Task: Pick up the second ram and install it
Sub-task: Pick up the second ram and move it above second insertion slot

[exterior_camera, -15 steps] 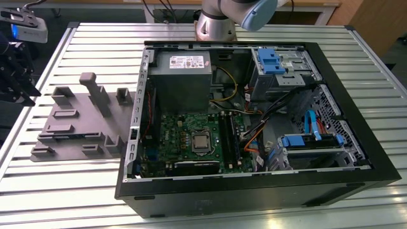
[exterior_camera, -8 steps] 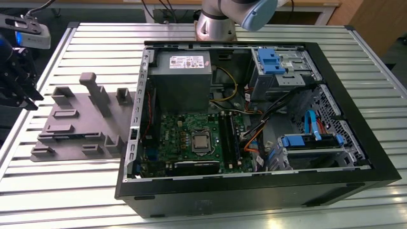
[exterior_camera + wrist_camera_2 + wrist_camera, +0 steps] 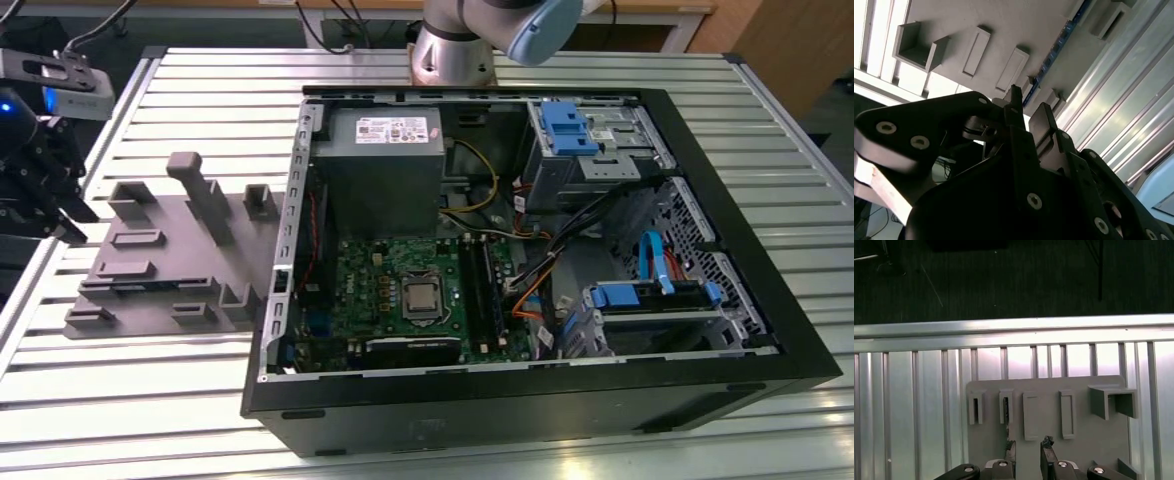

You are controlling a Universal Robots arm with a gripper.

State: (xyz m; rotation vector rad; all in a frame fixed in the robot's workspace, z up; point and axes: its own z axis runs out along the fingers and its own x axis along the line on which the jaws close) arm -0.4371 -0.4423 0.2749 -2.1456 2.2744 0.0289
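Here, at the exterior view's left, the tool [image 3: 51, 195] hangs over the edge of the slatted tabletop [image 3: 160, 110], just beside the grey holder tray [image 3: 160, 260]. I judge it is placed there because that tray is where the memory is parked. In the first wrist view its fingers [image 3: 1010, 446] stand apart with nothing between them, so the tool is open and carries nothing.

The second ram [image 3: 1006, 412] stands on edge in one of the tray's slots, close ahead of the fingertips. In the second wrist view the second ram [image 3: 1053, 57] reads as a thin blue line across the tray, and standing upright likely leaves both faces free for a pinch.

Toward the exterior view's right, the open computer case [image 3: 747, 300] lies on its side. That turns the motherboard [image 3: 387, 270] and its long black slots [image 3: 477, 290] upward — reachable from above.
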